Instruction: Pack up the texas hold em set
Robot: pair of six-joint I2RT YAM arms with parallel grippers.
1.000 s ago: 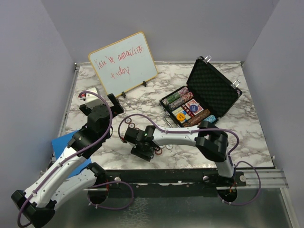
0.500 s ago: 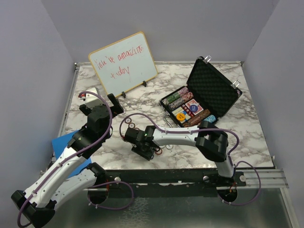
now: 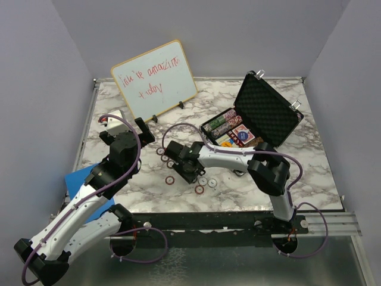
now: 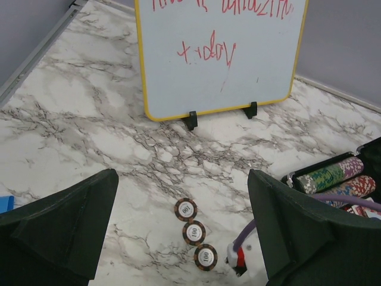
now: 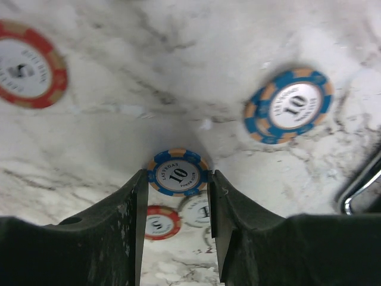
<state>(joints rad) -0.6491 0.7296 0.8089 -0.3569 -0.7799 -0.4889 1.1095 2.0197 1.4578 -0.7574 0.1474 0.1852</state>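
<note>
The black briefcase (image 3: 271,113) lies open at the back right, with rows of poker chips (image 3: 221,125) and red card decks (image 3: 243,134) in its foam. My right gripper (image 5: 177,179) is shut on a blue "10" chip (image 5: 178,173), pinched by its edges just above the marble. In the top view that right gripper (image 3: 189,170) hangs over several loose chips (image 3: 169,179). Another blue "10" chip (image 5: 291,106) and a red "5" chip (image 5: 27,64) lie flat nearby. My left gripper (image 4: 181,179) is open and holds nothing. It hovers to the left of three brown "100" chips (image 4: 194,232).
A yellow-framed whiteboard (image 3: 153,79) with red writing stands on clips at the back left. A blue sheet (image 3: 77,179) lies under the left arm at the table's left edge. A metal part (image 5: 360,185) shows at the right of the right wrist view.
The right gripper closed on the blue chip and moved a little toward the back of the table, uncovering loose chips. The left arm stayed still.
</note>
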